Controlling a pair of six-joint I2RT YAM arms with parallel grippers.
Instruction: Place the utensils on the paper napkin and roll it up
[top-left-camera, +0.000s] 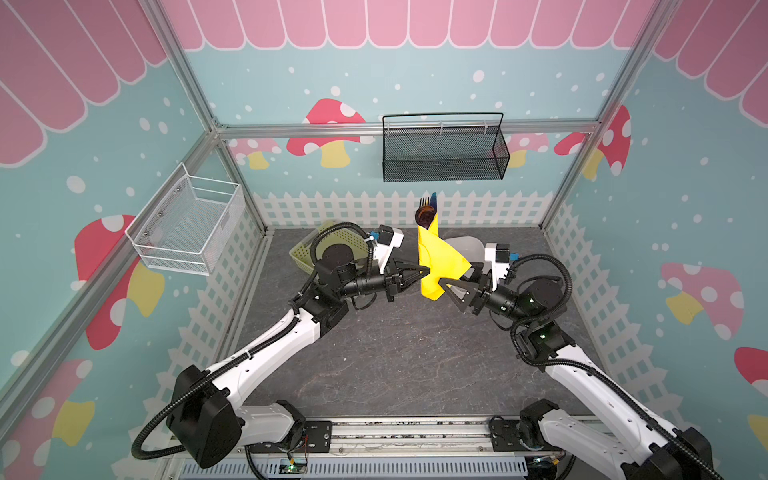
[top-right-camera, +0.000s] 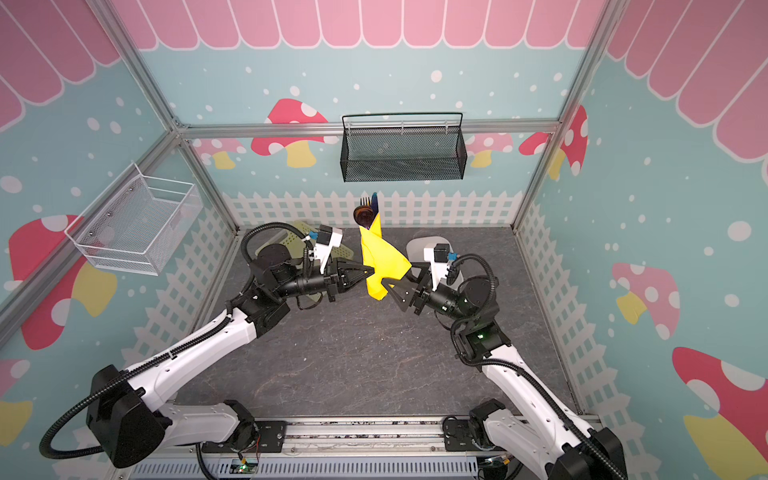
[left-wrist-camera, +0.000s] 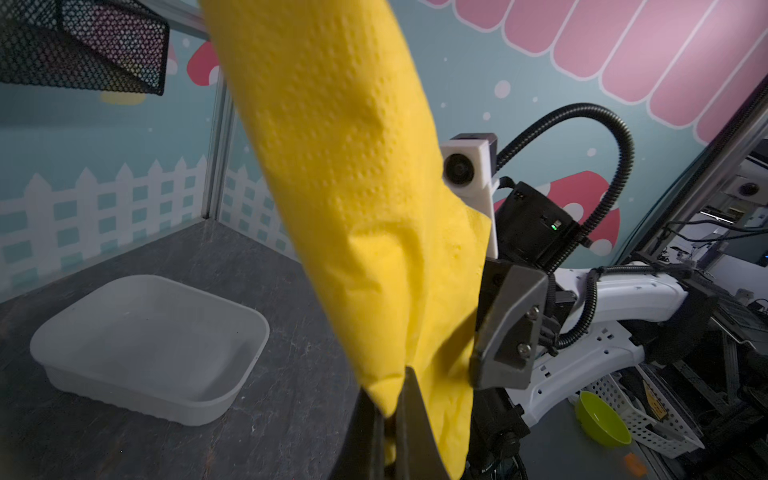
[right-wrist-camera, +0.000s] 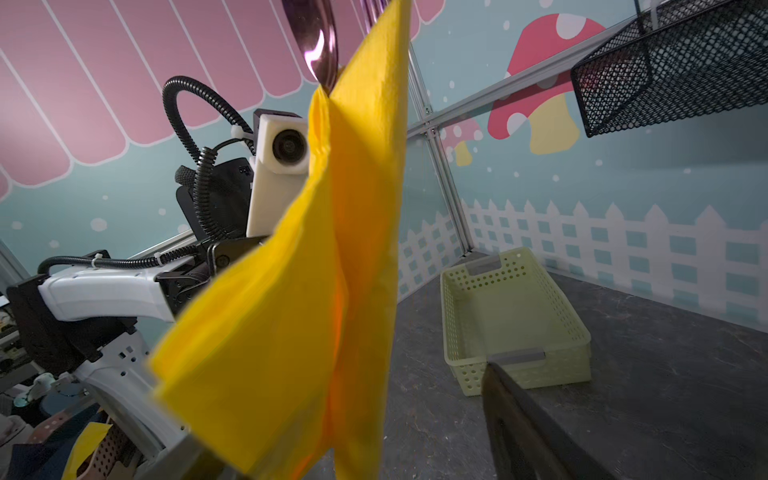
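The yellow paper napkin (top-left-camera: 436, 262) (top-right-camera: 380, 257) hangs in the air as an upright, loosely rolled bundle with one corner flaring toward the right arm. The utensils' heads (top-left-camera: 426, 210) (top-right-camera: 365, 210) stick out of its top; the purple spoon bowl (right-wrist-camera: 318, 37) shows in the right wrist view. My left gripper (top-left-camera: 426, 271) (left-wrist-camera: 388, 399) is shut on a fold of the napkin (left-wrist-camera: 353, 166) low on its left side. My right gripper (top-left-camera: 459, 277) (right-wrist-camera: 353, 436) stands open around the napkin's (right-wrist-camera: 332, 270) lower right part, one finger (right-wrist-camera: 511, 407) well apart from the paper.
A pale green perforated basket (top-left-camera: 301, 253) (right-wrist-camera: 515, 316) sits at the back left of the table behind the left arm. A white tray (top-left-camera: 461, 243) (left-wrist-camera: 145, 332) lies at the back right. A black mesh basket (top-left-camera: 442, 153) hangs on the back wall, a white wire basket (top-left-camera: 187, 226) on the left wall.
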